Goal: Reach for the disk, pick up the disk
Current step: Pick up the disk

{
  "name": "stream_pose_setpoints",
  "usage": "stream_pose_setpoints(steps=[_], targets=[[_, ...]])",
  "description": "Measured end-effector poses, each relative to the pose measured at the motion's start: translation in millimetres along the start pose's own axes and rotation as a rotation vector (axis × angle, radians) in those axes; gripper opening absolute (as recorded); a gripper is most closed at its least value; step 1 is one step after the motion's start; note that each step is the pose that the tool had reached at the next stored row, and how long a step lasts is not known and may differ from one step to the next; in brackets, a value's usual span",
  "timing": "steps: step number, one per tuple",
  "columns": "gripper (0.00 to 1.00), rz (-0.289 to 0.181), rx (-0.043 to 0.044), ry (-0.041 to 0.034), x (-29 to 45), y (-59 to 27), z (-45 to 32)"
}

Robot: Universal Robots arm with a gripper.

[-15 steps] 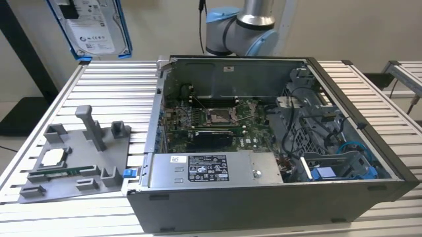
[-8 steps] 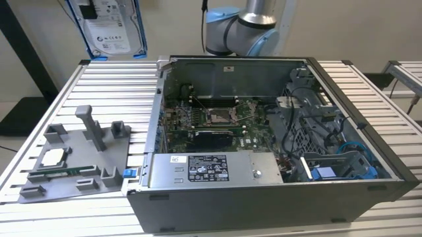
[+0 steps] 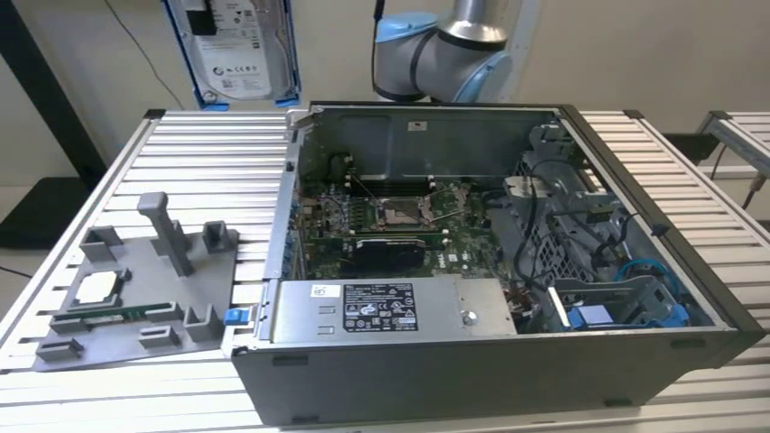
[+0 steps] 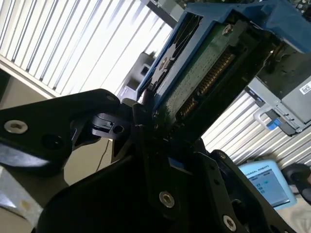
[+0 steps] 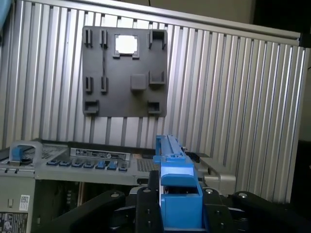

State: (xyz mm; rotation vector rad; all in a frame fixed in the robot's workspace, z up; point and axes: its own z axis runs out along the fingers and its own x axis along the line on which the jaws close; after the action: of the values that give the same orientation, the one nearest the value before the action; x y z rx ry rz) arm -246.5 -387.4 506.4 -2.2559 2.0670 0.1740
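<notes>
The disk (image 3: 236, 47) hangs upright high over the far edge of the slatted table, toward the exterior view's left, with its white label facing the camera and blue rails along its sides. In the second wrist view my gripper (image 4: 148, 114) is shut on the disk (image 4: 204, 73), whose green circuit board and blue rail show between the black fingers (image 4: 97, 126). The first wrist view looks down from well above the table, with the disk's blue rail (image 5: 177, 187) clamped in my gripper (image 5: 179, 199).
An open computer case (image 3: 673, 298) stands on the slatted table (image 3: 205, 153), with a grey labelled power-supply box (image 3: 385, 311) at its front. A grey fixture plate (image 3: 180, 302) holding a small square chip (image 3: 96, 287) lies on the exterior view's left. The arm's joint (image 3: 439, 50) rises behind the case.
</notes>
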Motion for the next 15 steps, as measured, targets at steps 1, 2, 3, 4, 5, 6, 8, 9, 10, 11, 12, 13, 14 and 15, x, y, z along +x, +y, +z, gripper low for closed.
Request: stream_pose_setpoints(steps=[1,2,3,4,5,6,8,9,10,11,12,13,14,15], targets=[[0.00,0.000,0.0000,0.0000,0.3,-3.4,-0.1],[0.00,0.000,0.0000,0.0000,0.6,-7.6,-0.2],[0.00,0.000,0.0000,0.0000,0.9,-11.1,-0.3],[0.00,0.000,0.0000,0.0000,1.3,-14.8,-0.4],[0.00,0.000,0.0000,-0.0001,1.6,-18.4,-0.5],[0.00,0.000,0.0000,0.0000,1.9,-21.9,-0.6],[0.00,0.000,0.0000,0.0000,2.5,-28.9,-0.8],[0.00,0.000,0.0000,0.0000,2.7,-32.1,-0.9],[0.00,0.000,-0.0001,0.0000,3.0,-35.4,-1.0],[0.00,0.000,0.0000,0.0000,3.3,-38.5,-1.1],[0.00,0.000,0.0000,0.0000,3.6,-41.5,-1.2],[0.00,0.000,0.0000,0.0000,3.8,-44.7,-1.3],[0.00,0.000,0.0000,0.0001,4.1,-47.9,-1.4],[0.00,0.000,0.0000,0.0000,4.4,-51.3,-1.4]])
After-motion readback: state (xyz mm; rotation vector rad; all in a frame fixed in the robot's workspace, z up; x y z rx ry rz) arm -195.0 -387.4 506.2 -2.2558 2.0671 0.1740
